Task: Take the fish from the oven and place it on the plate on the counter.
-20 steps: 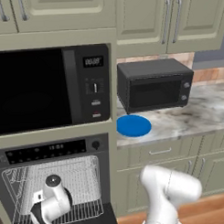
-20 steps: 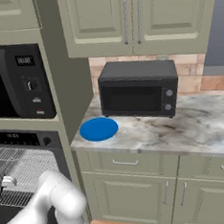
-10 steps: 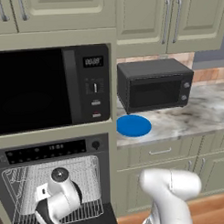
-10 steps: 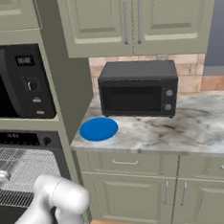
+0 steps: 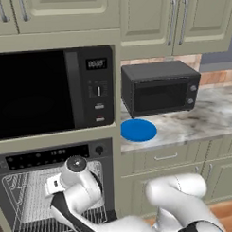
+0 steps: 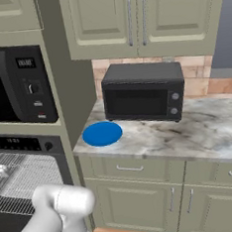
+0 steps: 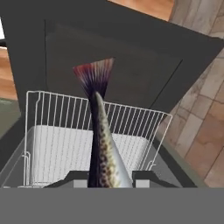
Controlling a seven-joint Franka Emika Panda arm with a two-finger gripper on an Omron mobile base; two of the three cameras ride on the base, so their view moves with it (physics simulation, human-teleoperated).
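You are looking along the fish, which is standing between your fingers, gripped near its head end with the reddish tail pointing away. Your fingers are pinching it narrowly from both sides. It is hanging above the oven's wire rack, over the lowered dark door. The blue plate is lying on the counter, just in front of the small microwave.
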